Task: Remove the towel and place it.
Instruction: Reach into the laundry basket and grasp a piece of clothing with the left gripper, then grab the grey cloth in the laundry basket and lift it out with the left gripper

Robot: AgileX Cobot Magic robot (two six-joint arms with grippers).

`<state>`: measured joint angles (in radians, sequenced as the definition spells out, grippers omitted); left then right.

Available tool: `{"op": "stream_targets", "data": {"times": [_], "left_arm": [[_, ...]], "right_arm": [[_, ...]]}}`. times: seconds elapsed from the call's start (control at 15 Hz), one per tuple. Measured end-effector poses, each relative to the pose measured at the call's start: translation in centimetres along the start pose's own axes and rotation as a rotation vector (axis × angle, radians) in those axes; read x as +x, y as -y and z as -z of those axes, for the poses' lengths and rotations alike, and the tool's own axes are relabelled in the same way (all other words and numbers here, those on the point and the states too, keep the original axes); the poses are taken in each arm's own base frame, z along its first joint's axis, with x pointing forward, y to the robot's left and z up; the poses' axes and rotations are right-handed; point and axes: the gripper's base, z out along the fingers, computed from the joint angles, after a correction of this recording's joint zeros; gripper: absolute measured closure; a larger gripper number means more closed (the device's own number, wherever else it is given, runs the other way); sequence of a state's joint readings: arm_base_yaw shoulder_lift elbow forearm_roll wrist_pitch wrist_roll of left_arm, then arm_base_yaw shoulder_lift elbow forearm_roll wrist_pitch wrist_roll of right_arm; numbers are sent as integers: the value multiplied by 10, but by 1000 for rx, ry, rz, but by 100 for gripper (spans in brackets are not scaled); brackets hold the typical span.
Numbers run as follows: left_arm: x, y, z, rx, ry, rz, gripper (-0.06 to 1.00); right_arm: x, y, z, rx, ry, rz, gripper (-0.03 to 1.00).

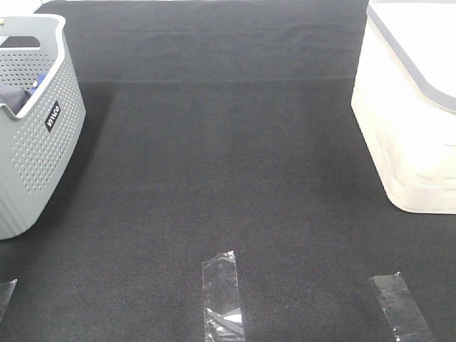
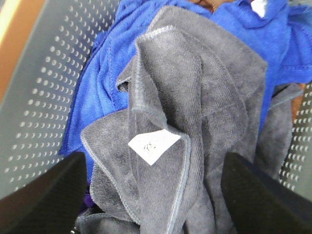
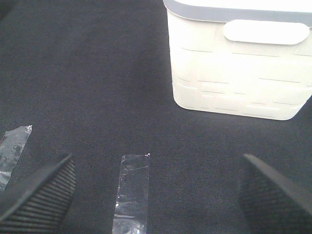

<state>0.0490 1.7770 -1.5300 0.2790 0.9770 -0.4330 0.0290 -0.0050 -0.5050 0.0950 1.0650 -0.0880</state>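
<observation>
The grey towel [image 2: 204,97] lies crumpled inside the grey perforated basket [image 2: 44,97], with a stitched hem and a white label [image 2: 153,145] facing up. It rests on a bright blue cloth [image 2: 107,73]. My left gripper [image 2: 156,192] hovers just above the towel, jaws wide open, one finger on each side of it, holding nothing. My right gripper [image 3: 156,192] is open and empty above the black mat. Neither arm shows in the exterior high view, where the basket [image 1: 35,142] stands at the far left.
A white lidded bin [image 1: 413,107] stands at the right edge; it also shows in the right wrist view [image 3: 234,73]. Clear tape strips [image 1: 222,292] mark the black mat [image 1: 228,157] near the front. A brown cloth edge [image 2: 214,5] shows in the basket.
</observation>
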Motion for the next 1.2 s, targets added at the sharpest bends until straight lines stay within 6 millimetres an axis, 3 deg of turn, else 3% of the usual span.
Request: {"op": "stream_targets", "data": {"times": [0.13, 0.47, 0.73, 1.2], "left_arm": [[-6, 3, -16, -44, -48, -9, 22], [-15, 7, -32, -59, -58, 7, 22], [-18, -11, -57, -24, -116, 117, 22], [-27, -6, -68, 75, -40, 156, 31]], "right_arm": [[0, 0, 0, 0, 0, 0, 14], [0, 0, 0, 0, 0, 0, 14], [0, 0, 0, 0, 0, 0, 14], [0, 0, 0, 0, -1, 0, 14]]}}
